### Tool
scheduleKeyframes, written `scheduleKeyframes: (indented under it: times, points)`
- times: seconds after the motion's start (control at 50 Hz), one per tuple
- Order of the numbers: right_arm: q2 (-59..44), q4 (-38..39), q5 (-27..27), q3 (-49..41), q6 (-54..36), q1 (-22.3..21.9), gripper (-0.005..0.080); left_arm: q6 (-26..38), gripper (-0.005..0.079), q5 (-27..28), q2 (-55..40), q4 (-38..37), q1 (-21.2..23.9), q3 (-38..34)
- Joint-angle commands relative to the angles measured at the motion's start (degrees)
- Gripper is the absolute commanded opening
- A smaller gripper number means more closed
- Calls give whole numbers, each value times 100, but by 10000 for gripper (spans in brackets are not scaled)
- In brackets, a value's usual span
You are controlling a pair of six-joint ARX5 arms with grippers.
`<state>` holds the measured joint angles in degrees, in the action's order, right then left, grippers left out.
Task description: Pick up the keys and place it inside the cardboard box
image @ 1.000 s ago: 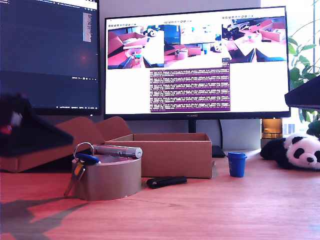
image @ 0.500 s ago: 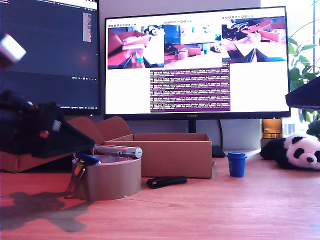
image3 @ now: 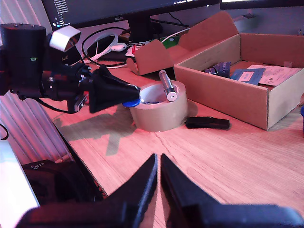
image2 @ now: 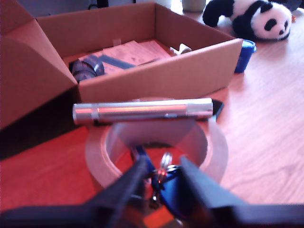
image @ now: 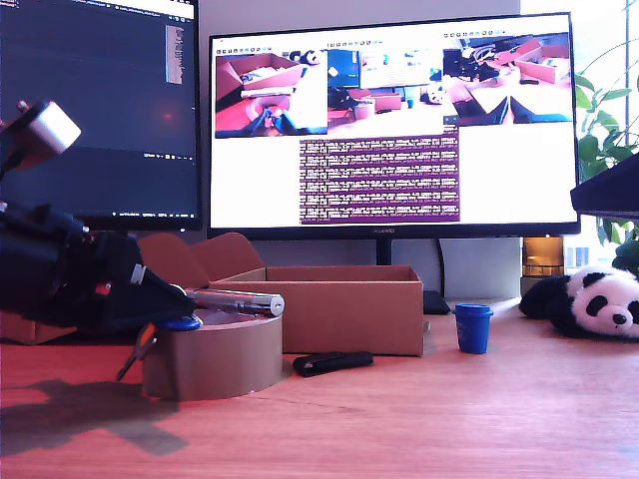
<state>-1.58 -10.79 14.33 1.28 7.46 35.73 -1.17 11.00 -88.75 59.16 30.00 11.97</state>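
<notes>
The keys (image2: 164,183), a small bunch with a dark blue head, hang over the near rim of a brown tape roll (image2: 156,142). My first gripper (image2: 163,164) is open, one finger on each side of the bunch. In the exterior view it (image: 180,302) reaches in from the exterior view's left, above the blue head (image: 183,322). The cardboard box (image: 349,309) stands open just behind the roll, with papers and a dark object inside (image2: 118,54). My second gripper (image3: 159,164) is shut and holds nothing, hovering over bare table well short of the roll and keys (image3: 130,102).
A silver tube (image: 235,299) lies across the roll's top. A flat black stick (image: 332,362) lies on the table beside the roll. A blue cup (image: 473,327) and a toy panda (image: 594,304) sit toward the exterior view's right. Two monitors (image: 389,130) stand behind.
My first arm has swung in from the exterior view's left and come down, so its fingertips now sit at the keys on the roll. The keys, roll and box stay in place.
</notes>
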Motion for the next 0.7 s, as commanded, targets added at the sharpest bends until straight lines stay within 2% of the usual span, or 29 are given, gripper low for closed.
scheduleKeyframes:
  times: [0.0,0.22,0.68]
  points:
    - [-2,22,-63,-31,4,15,-13,118,77,7,-87,4,17,7]
    - [-2,17,-146,-31,7,15,-13,166,-22,9,-87,225,17,7]
    - [-2,20,-149,-31,7,15,-13,155,-23,267,-44,710,17,7]
